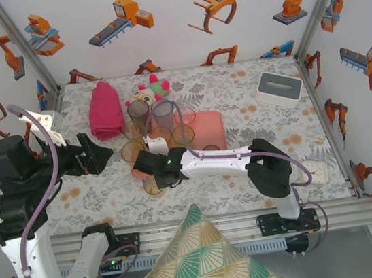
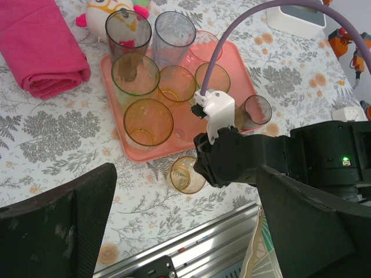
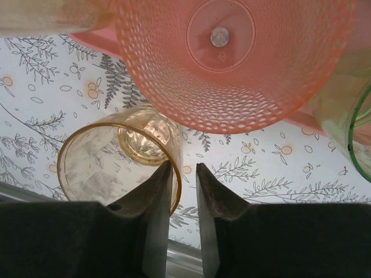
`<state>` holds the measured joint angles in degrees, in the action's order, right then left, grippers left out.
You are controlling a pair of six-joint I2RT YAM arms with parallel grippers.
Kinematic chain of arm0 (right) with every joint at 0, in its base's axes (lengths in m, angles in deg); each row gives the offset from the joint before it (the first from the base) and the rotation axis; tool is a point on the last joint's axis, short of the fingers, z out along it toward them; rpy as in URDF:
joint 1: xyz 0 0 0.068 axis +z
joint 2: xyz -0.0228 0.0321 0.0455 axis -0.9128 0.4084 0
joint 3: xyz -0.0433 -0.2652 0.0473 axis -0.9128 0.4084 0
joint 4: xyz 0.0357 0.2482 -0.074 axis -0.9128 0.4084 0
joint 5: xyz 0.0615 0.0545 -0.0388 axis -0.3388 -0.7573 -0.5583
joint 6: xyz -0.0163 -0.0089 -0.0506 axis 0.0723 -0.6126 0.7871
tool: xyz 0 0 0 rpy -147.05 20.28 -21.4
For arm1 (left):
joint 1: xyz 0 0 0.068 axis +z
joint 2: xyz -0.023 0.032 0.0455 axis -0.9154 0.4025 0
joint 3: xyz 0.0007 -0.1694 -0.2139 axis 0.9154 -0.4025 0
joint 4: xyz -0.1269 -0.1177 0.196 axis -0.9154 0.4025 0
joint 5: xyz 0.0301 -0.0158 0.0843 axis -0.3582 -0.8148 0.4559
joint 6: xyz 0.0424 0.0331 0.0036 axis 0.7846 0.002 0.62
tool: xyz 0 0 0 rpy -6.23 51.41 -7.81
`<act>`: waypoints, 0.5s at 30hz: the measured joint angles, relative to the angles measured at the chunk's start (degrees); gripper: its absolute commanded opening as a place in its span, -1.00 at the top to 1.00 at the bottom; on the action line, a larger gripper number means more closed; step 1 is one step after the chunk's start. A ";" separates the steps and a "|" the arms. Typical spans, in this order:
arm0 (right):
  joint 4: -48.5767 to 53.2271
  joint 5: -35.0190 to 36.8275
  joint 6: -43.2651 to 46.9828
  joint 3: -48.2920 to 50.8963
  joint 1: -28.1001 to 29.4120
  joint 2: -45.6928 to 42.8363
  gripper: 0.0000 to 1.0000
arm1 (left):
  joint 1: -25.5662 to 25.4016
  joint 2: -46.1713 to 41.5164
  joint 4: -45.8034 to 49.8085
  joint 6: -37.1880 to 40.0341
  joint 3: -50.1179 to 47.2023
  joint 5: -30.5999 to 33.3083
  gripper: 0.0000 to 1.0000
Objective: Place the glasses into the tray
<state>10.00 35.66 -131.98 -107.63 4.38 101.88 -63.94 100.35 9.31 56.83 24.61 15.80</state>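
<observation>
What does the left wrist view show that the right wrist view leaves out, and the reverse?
Left wrist: the pink towel, the plush toy, the white box and a tall grey glass. Right wrist: the right gripper, jaws slightly apart, astride the rim of the amber glass, plus an orange-pink glass's dimpled base. Both: that amber glass on the floral tablecloth beside the tray.

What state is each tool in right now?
Left tool: open, empty.
Right tool: narrow gap, astride the rim of the amber glass; grip cannot be told.
</observation>
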 measured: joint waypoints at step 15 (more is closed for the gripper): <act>-0.09 -0.02 0.72 0.00 -0.02 0.42 0.82 | 0.00 0.00 0.00 0.02 0.00 0.02 -0.94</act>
<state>9.92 35.64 -131.26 -107.63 4.36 102.29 -63.94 100.35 9.31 56.86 24.61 15.82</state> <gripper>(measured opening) 0.108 0.972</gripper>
